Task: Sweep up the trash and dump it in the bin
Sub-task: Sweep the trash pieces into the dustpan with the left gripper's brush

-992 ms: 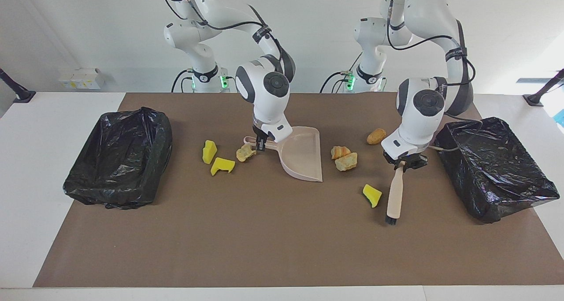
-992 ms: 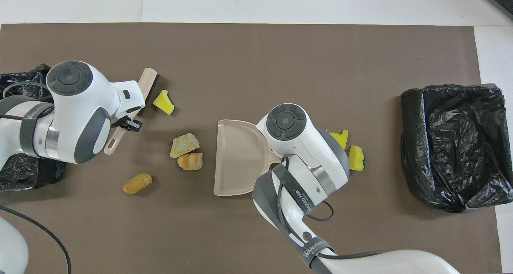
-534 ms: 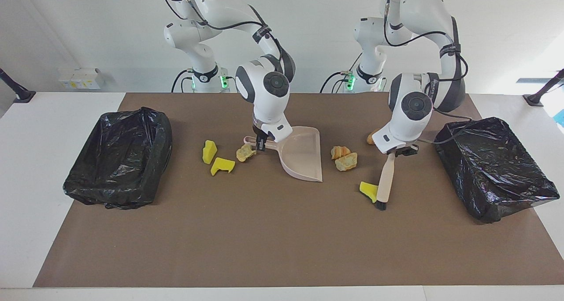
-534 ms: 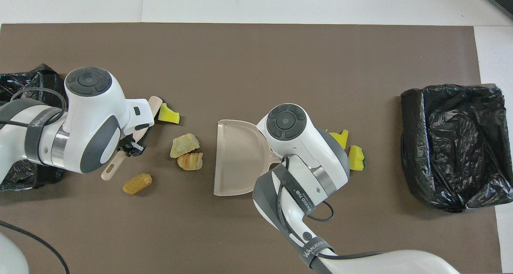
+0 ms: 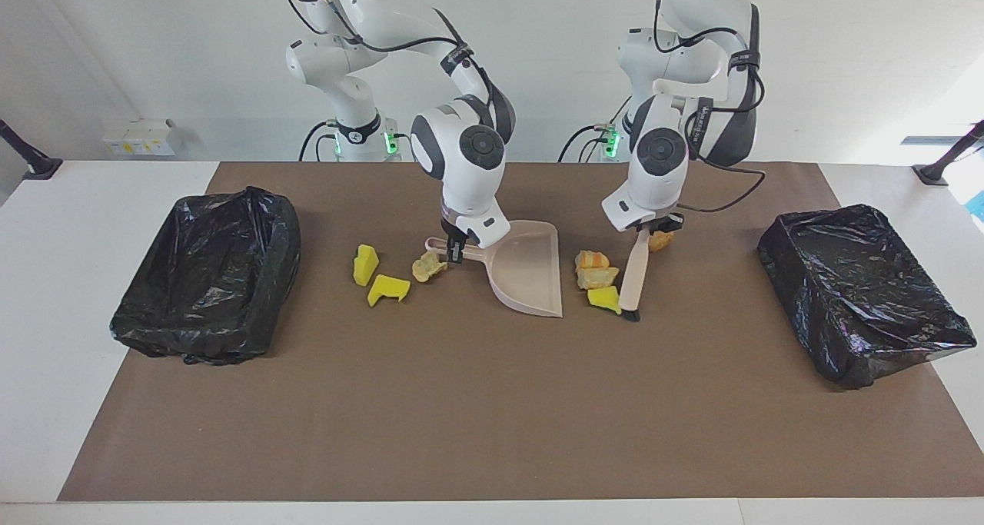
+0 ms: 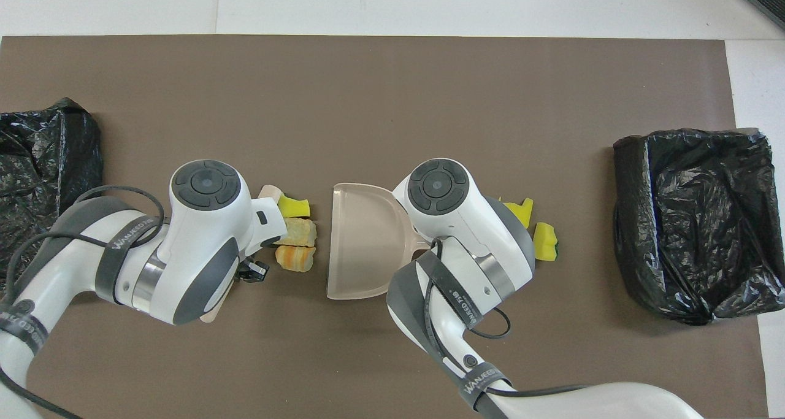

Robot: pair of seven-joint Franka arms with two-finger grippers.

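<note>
The left gripper (image 5: 644, 231) pinched the brush (image 5: 632, 277); the right gripper (image 5: 455, 250), probably clamped, steadied the dustpan (image 5: 530, 271). Bristles should have stayed low.

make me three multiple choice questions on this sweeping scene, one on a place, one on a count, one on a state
1. Where is the brush?
A. In a bin
B. Against the scraps beside the dustpan's open mouth
C. Inside the dustpan

2. How many black-lined bins are on the table?
A. One
B. Two
C. Three

3. What is the state of the dustpan?
A. Holding no scraps, on the mat
B. Full of scraps
C. Tipped over a bin

Answers:
1 B: held by the left gripper, the brush stands beside the yellow sponge wedge and bread lumps, next to the dustpan's mouth.
2 B: one bin sits at the right arm's end of the table, another bin at the left arm's end.
3 A: the pan's inside shows bare in the overhead view, while the right gripper grips its handle.
</note>
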